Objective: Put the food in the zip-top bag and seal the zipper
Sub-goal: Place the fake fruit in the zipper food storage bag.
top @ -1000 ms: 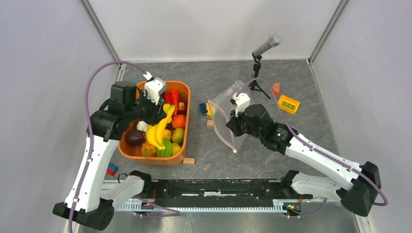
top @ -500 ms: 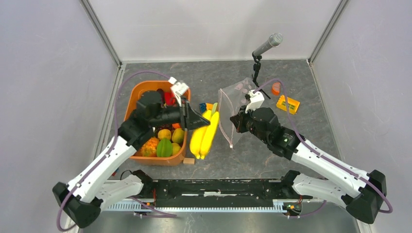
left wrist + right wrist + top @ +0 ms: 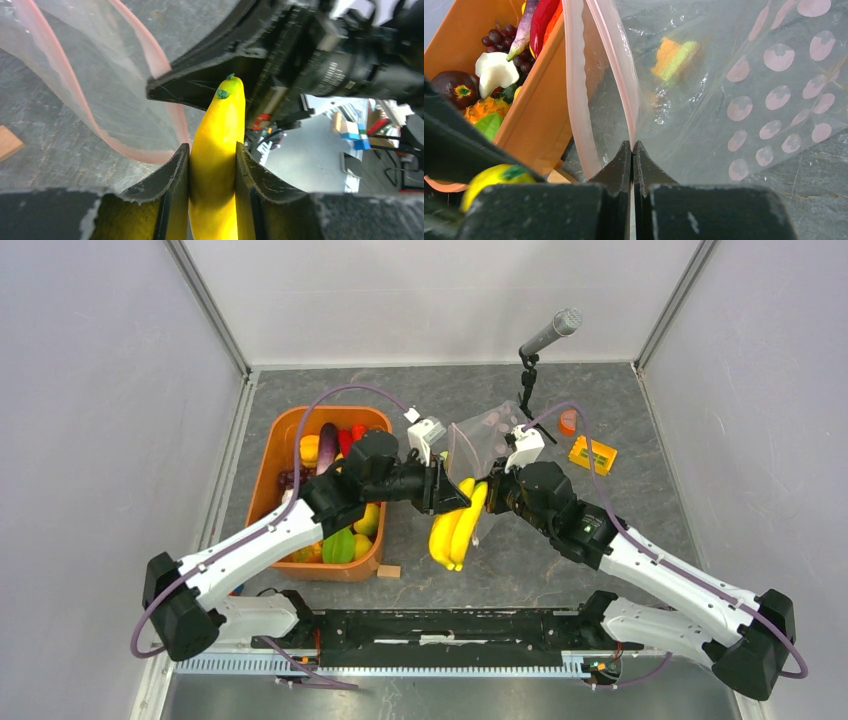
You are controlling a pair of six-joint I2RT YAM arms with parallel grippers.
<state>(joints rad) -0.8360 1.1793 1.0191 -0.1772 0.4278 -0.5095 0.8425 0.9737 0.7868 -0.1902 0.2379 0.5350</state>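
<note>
Two arms meet over the middle of the grey surface [image 3: 620, 530]. We see the left gripper [image 3: 455, 495] closed narrow on a yellow toy banana bunch [image 3: 452, 535]. Its fingers [image 3: 172, 172] press both sides of it, and the green-tipped end points at the bag's mouth. The right gripper [image 3: 497, 490] is pinched fully together on the zip-top bag [image 3: 482, 432], biting the pink zipper [image 3: 576, 100] strip at the mouth edge. The bag hangs lifted off the surface, its mouth gaping toward the left arm. The bananas are just at the mouth; whether they touch it we cannot tell. The slider we cannot make out. The other food lies in the orange tub [image 3: 268, 475] by the left edge, with an eggplant [image 3: 328, 435] and grapes [image 3: 499, 37] among it. A wooden block [image 3: 389, 571] sits at the tub's near right corner. A microphone [image 3: 550, 333] stands near the far edge, and a yellow building block [image 3: 594, 453] lies toward the far right corner.
</note>
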